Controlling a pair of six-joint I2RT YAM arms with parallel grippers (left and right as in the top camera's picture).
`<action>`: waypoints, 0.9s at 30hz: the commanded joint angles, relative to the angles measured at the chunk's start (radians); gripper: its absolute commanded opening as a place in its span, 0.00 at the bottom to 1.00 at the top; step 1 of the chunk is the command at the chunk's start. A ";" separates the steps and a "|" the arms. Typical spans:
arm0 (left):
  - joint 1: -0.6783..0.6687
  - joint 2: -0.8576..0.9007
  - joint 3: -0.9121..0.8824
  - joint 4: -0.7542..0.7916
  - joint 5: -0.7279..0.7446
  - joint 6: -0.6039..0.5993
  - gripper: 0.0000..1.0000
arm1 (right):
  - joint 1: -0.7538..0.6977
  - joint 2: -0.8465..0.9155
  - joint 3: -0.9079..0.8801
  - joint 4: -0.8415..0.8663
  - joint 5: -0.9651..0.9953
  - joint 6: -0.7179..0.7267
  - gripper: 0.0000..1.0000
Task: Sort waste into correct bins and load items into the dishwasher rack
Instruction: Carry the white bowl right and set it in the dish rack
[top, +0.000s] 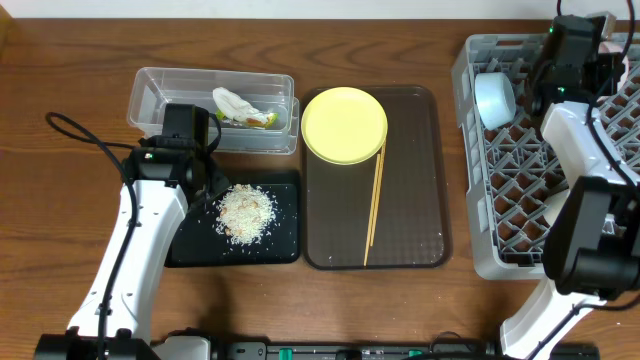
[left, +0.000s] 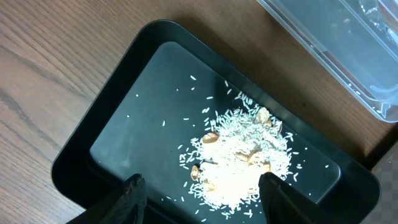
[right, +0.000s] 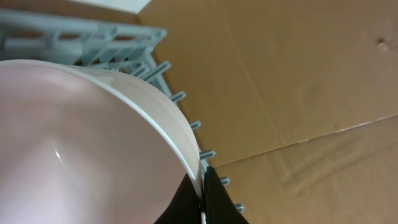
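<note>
Binned: wrapper (top: 243, 108) at 10 o'clock, leftovers (top: 246, 213) at 8. Racked: blue bowl (top: 494, 98). Clamping white bowl (right: 74, 143) in right gripper (right: 202, 186), apparently over rack (top: 520, 170); left gripper (left: 202, 186) apart. Pending: plate (top: 344, 124), chopsticks (top: 375, 200).

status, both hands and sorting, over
Left hand open over rice heap in black tray. Right hand shut on white bowl rim at rack. Yellow plate, chopsticks on brown tray.

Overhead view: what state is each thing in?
Rice heap, on black tray
Left gripper, open, over the heap
Right gripper, shut on white bowl
Snack wrapper, in clear tub
Yellow plate, empty, on brown tray
Chopsticks, lying on that tray
Light blue bowl, tipped sideways in rack
</note>
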 joint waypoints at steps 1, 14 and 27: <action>0.003 0.006 0.011 -0.003 -0.008 -0.005 0.61 | -0.003 0.034 -0.001 0.004 0.032 0.026 0.01; 0.003 0.006 0.011 -0.003 -0.008 -0.005 0.61 | 0.095 0.045 -0.001 -0.086 0.013 0.224 0.21; 0.003 0.006 0.011 -0.003 -0.008 -0.005 0.61 | 0.186 -0.050 -0.001 -0.222 -0.081 0.318 0.38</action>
